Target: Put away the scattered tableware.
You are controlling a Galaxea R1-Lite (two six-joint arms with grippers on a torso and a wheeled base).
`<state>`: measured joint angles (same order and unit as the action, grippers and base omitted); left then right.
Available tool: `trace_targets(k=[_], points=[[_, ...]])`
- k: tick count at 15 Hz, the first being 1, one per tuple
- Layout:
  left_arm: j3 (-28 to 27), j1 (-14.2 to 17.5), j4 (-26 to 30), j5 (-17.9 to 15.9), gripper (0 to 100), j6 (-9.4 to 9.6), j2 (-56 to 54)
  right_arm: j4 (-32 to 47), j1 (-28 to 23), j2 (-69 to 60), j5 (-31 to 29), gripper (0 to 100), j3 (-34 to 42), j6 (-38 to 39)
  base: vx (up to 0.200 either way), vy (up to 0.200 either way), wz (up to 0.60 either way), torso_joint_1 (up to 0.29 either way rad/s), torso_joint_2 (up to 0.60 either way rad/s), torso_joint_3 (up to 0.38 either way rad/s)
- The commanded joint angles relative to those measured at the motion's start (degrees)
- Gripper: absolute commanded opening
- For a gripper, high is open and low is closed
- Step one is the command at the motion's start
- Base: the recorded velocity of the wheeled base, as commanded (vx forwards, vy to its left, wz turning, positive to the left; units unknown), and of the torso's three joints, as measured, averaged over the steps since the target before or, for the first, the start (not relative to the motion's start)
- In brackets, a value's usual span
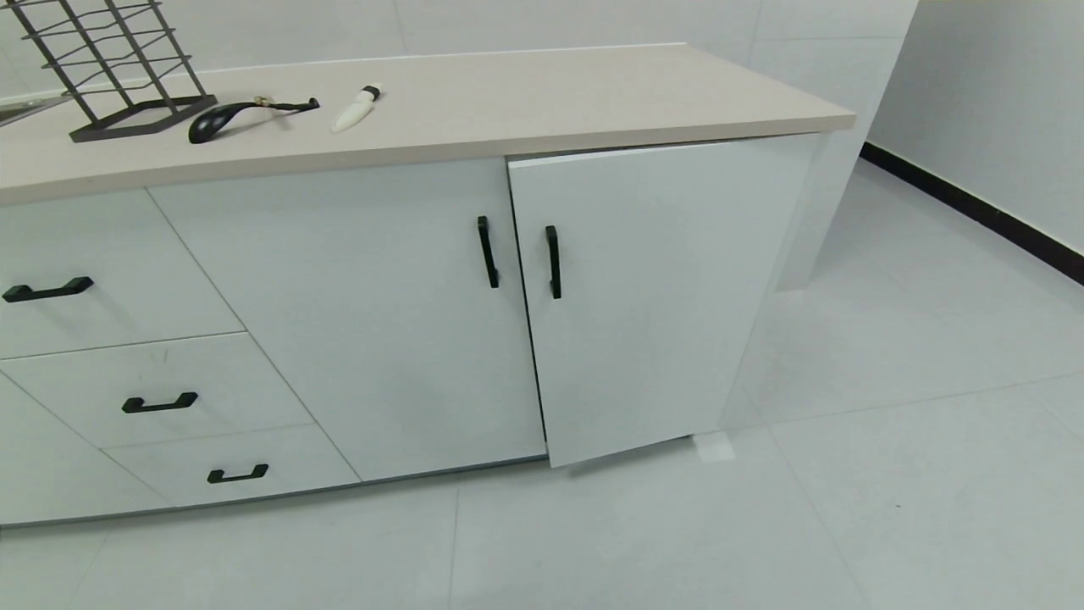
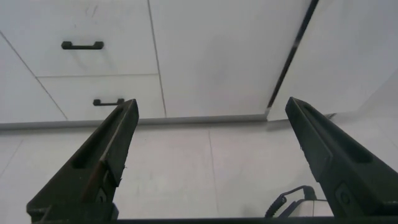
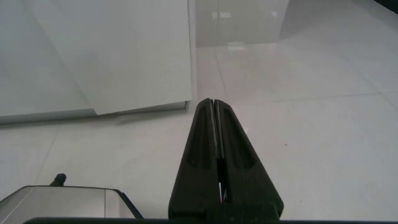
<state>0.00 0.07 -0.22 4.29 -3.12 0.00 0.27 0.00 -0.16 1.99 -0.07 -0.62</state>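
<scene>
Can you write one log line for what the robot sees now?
left hand open, over floor | right hand shut, empty | black spoon and white utensil on counter by rack | right door ajar

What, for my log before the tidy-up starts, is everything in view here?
spoon: one, black, on the counter beside the rack's base
utensil: one, white with a black band, on the counter beyond the spoon's handle
rack: one, black wire, counter's left rear
counter: one, beige, atop the cabinets
doors: two, white with black handles, the right one ajar
drawers: three, white with black handles, left of the doors
floor: grey tiles
left gripper: black, open, above the floor facing the drawers
right gripper: black, shut, above the floor
</scene>
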Motion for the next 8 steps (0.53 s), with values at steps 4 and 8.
trace_targets(k=[4,8], points=[[0.00,0.01,-0.04,0.02,100,-0.04,0.00,0.00,0.00,0.16,0.03,0,-0.01,-0.08,0.000,0.200,0.00,0.002,0.00,0.001],[0.00,0.01,0.04,0.02,100,-0.04,0.00,0.00,0.00,0.16,0.03,0,0.07,-0.08,0.000,0.200,0.60,0.002,0.00,0.004]])
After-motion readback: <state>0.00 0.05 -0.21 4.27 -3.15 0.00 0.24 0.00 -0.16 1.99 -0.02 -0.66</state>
